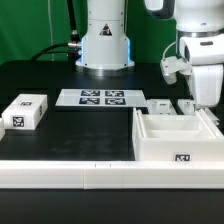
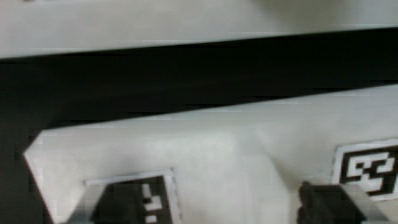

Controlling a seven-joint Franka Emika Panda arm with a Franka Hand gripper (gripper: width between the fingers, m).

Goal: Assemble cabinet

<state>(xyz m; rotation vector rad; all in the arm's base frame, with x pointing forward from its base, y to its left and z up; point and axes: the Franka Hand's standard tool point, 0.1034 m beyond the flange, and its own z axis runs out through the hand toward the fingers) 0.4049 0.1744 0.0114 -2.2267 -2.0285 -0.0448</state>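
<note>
Looking down, you are seeing the jaws hanging released, gripping nothing, while a separate white piece is resting on the bench (image 1: 70, 135) directly beneath them, its white face spreading under both fingertips (image 2: 128, 202), 2 tags (image 2: 368, 170) just beside.

Robotics lab, green backdrop (image 1: 25, 25), black table (image 1: 40, 80), tagged marker board (image 1: 102, 97), mounted arm base (image 1: 105, 45)

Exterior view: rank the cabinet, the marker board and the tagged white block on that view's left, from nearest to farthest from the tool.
1. cabinet: on the exterior view's right, just in front of the tool.
2. marker board: lying flat near the middle of the view.
3. tagged white block: far over on the exterior view's left.
</note>
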